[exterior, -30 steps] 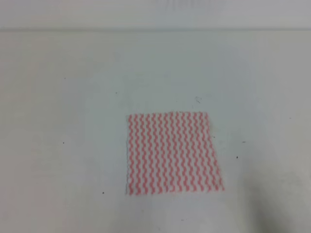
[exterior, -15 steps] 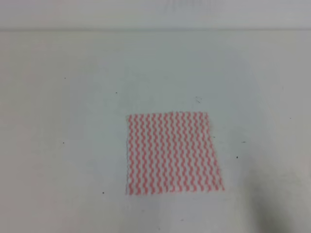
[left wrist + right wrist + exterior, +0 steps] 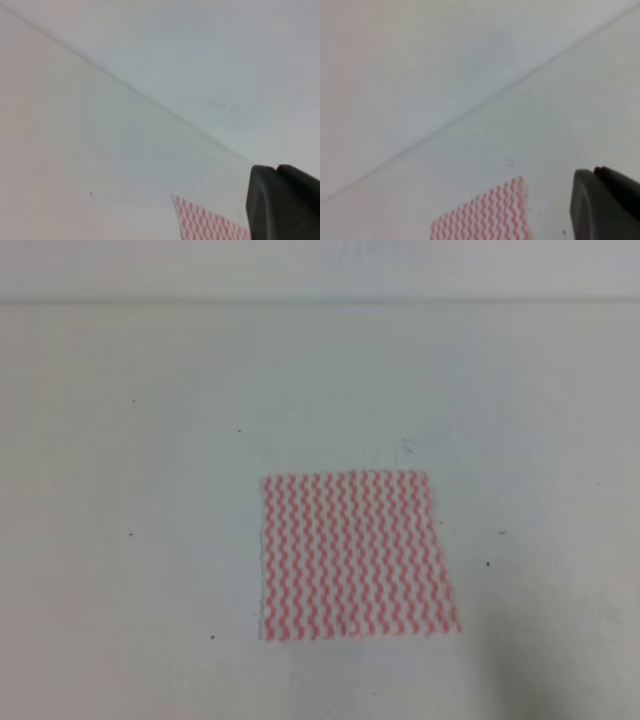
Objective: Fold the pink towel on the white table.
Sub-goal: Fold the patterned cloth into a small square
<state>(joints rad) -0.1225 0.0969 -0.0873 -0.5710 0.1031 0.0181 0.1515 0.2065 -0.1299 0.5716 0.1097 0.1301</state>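
Observation:
The pink towel lies flat and spread out on the white table, a little right of centre and toward the near edge. Neither gripper appears in the exterior high view. In the left wrist view only one dark finger shows at the lower right, with a corner of the pink towel just left of it. In the right wrist view one dark finger shows at the lower right, and a corner of the pink towel lies to its left. Both fingers are clear of the cloth. The opposite fingers are out of frame.
The table's far edge runs across the top of the exterior high view, with a pale wall behind it. Small dark specks dot the white surface around the towel.

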